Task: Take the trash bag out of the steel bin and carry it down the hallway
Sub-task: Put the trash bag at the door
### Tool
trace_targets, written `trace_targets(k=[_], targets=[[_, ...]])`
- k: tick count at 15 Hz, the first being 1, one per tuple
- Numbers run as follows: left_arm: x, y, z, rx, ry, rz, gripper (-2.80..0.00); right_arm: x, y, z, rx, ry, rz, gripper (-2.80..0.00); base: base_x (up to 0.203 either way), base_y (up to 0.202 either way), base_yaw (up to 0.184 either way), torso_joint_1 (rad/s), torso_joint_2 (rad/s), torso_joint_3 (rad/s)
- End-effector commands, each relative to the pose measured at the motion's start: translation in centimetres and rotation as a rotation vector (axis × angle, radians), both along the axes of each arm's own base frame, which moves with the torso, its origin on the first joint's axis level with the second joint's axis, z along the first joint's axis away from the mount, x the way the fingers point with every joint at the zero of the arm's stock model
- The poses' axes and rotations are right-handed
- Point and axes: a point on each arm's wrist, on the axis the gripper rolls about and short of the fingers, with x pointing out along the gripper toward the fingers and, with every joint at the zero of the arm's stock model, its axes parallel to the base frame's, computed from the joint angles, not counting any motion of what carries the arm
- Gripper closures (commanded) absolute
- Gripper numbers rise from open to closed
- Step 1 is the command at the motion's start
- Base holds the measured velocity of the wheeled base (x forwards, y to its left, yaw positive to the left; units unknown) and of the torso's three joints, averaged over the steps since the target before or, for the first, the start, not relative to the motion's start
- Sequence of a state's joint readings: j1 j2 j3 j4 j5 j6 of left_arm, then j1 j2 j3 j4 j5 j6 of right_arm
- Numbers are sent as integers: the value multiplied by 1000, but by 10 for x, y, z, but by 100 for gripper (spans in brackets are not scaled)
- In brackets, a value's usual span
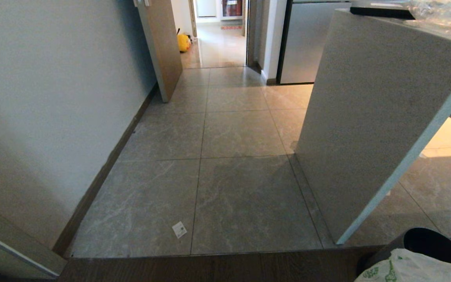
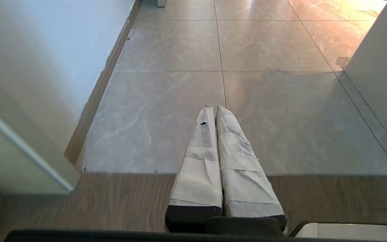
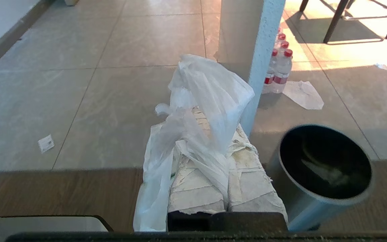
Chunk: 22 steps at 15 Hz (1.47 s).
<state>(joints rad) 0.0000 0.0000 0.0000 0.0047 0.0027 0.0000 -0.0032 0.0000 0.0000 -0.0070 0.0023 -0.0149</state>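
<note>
Beside steel bin (image 3: 314,188), right fingers (image 3: 213,134) pinching trash bag (image 3: 210,97); left fingers (image 2: 210,134) together.

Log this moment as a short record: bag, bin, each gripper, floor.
trash bag: out of the bin, pinched between the right gripper's jaws, draped over its fingers
steel bin: upright beside the right gripper, bag removed
right gripper: shut on the bag
left gripper: shut, empty, above the floor
floor: grey tiles ahead, small paper scrap lying on them
</note>
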Motion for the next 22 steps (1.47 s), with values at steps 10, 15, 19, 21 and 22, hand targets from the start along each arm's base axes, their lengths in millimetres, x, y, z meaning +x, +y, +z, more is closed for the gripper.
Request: trace_targets(k=[10,15,19,21,22], targets=[[0,0,0,-1,0,0,0,0,0,0,0,1,1,0,190,0,0,1,2,2],[0,0,0,-2,0,0,0,0,0,0,-1,1,1,0,189,0,1,0,2,2],[0,0,0,-2,0,0,0,0,0,0,0,1,1,0,191,0,1,3,2,4],[0,0,0,-2,0,0,0,0,0,0,0,0,1,0,192,0,0,3,3,0],[0,0,0,-2,0,0,0,0,0,0,0,1,1,0,190,0,3,1,-6,1]])
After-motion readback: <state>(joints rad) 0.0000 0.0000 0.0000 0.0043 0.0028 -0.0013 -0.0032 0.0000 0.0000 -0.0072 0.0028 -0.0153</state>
